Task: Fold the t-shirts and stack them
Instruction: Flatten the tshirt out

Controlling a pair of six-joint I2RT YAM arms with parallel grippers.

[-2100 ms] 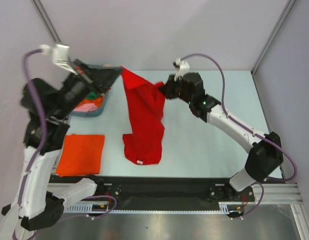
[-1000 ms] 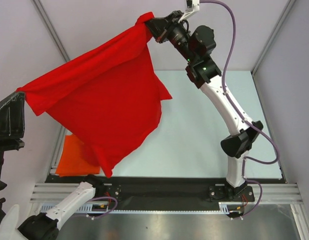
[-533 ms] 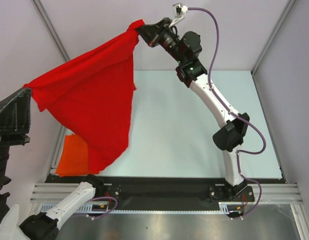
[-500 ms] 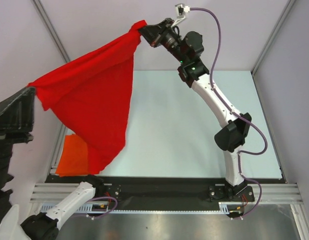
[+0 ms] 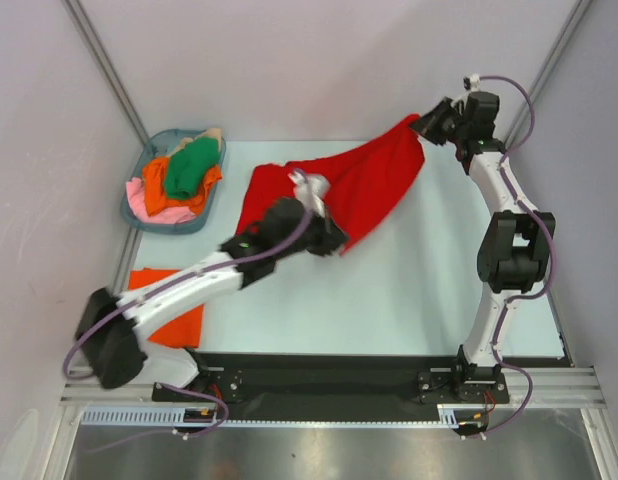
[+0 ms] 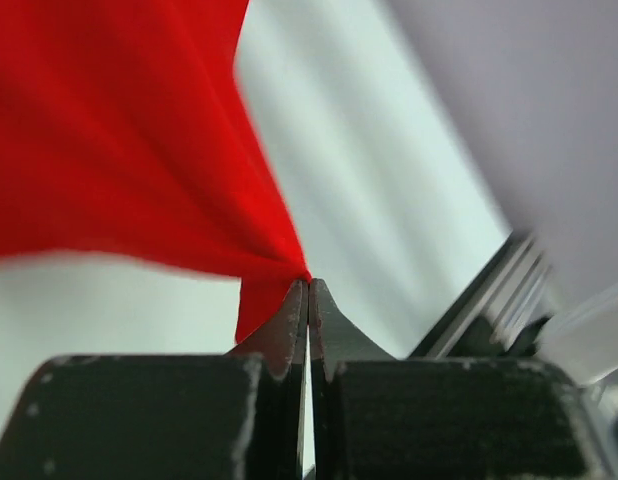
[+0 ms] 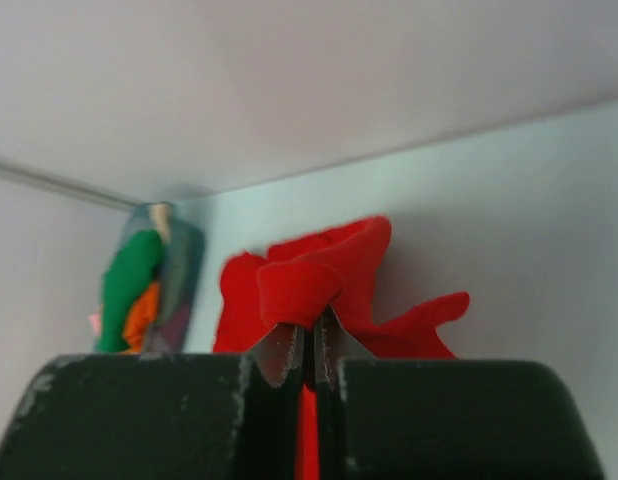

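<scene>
A bright red t-shirt (image 5: 374, 180) is stretched low over the middle of the table, running from the back right toward the centre. My left gripper (image 5: 332, 242) is shut on its near corner, and the left wrist view shows red cloth (image 6: 139, 130) pinched at the fingertips of that gripper (image 6: 308, 286). My right gripper (image 5: 425, 124) is shut on the far right corner; its wrist view shows a red fold (image 7: 309, 280) bunched over the tips of the gripper (image 7: 311, 322). An orange t-shirt (image 5: 174, 300) lies folded flat at the near left.
A blue-grey basket (image 5: 181, 228) at the back left holds crumpled green (image 5: 191, 168), orange, pink and beige shirts. It also shows in the right wrist view as the basket (image 7: 181, 270). The left arm reaches diagonally across the table above the folded orange shirt.
The red t-shirt was held high and spread in the air; both grippers have brought it down over the table. The right gripper swung to the back right, the left to the centre.
</scene>
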